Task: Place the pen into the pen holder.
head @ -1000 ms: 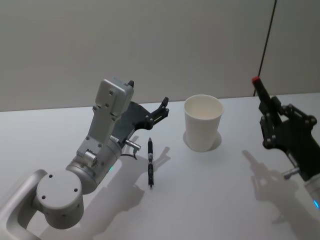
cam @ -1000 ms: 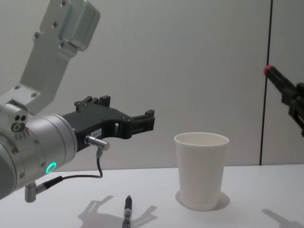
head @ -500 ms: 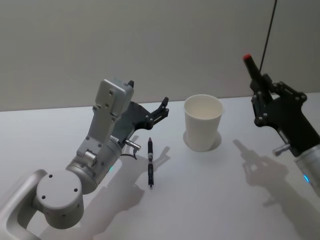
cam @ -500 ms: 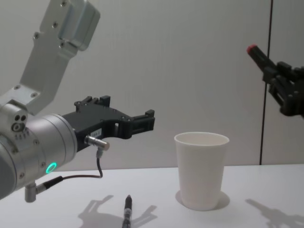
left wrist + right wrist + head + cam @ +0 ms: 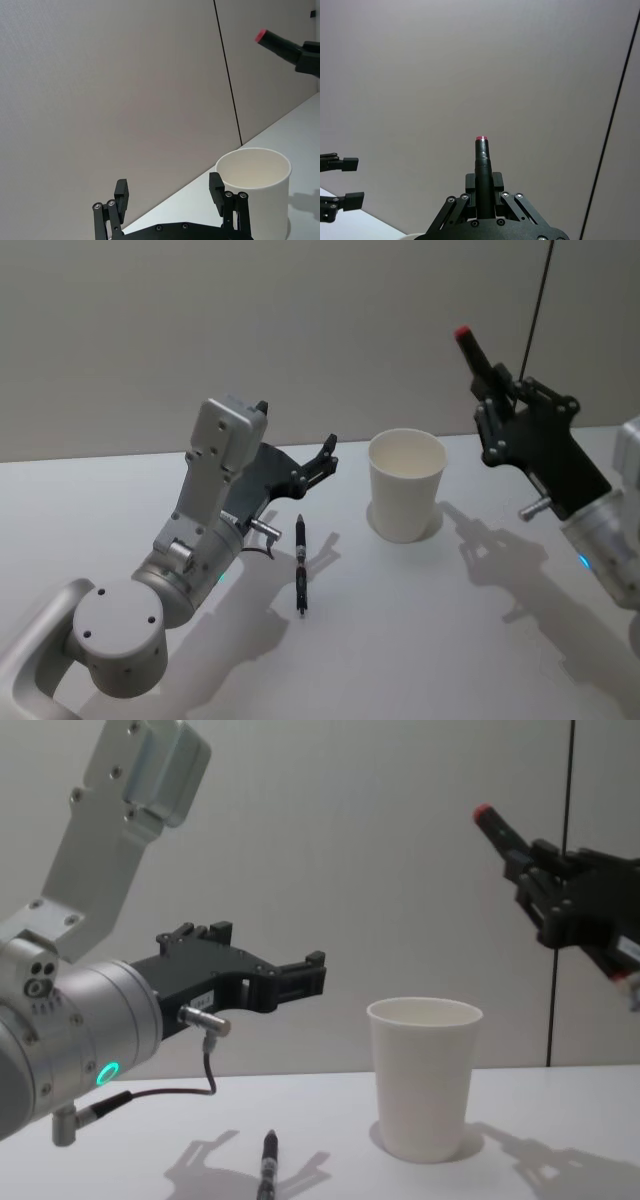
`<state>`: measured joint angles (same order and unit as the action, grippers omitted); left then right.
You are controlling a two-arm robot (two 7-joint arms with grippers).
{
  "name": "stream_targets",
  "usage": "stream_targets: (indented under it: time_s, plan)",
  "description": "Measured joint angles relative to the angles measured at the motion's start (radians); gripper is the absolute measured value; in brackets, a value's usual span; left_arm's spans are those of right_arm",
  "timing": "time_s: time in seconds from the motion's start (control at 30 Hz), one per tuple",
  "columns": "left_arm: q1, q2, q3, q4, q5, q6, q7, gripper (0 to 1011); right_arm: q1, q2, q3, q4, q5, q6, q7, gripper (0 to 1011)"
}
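The pen holder, a white paper cup (image 5: 406, 485) (image 5: 425, 1075) (image 5: 255, 187), stands upright on the white table (image 5: 420, 640). My right gripper (image 5: 494, 400) (image 5: 532, 872) (image 5: 482, 184) is raised above and to the right of the cup, shut on a black pen with a red tip (image 5: 474, 352) (image 5: 497, 825) (image 5: 481, 160) that points up and leftward. A second black pen (image 5: 301, 565) (image 5: 268, 1165) lies flat on the table left of the cup. My left gripper (image 5: 325, 455) (image 5: 312, 975) (image 5: 170, 187) hovers open above that lying pen, holding nothing.
A plain grey wall with a dark vertical seam (image 5: 540, 300) rises behind the table. My left arm's grey body (image 5: 190, 550) takes up the front left. Bare table lies in front of the cup and to its right.
My right gripper has carried the red-tipped pen upward and leftward, closer to the cup. The left arm, the cup and the lying pen have not moved.
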<state>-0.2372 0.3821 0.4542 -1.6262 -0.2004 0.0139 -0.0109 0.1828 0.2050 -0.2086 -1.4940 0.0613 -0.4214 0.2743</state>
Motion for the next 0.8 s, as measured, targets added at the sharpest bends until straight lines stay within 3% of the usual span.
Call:
stream_targets:
  time_s: [0.8]
  plan:
    - [0.000,0.000,0.000,0.000,0.000,0.000,0.000,1001,0.175,-0.080,-0.031,0.242,-0.012,-0.113,0.095,181]
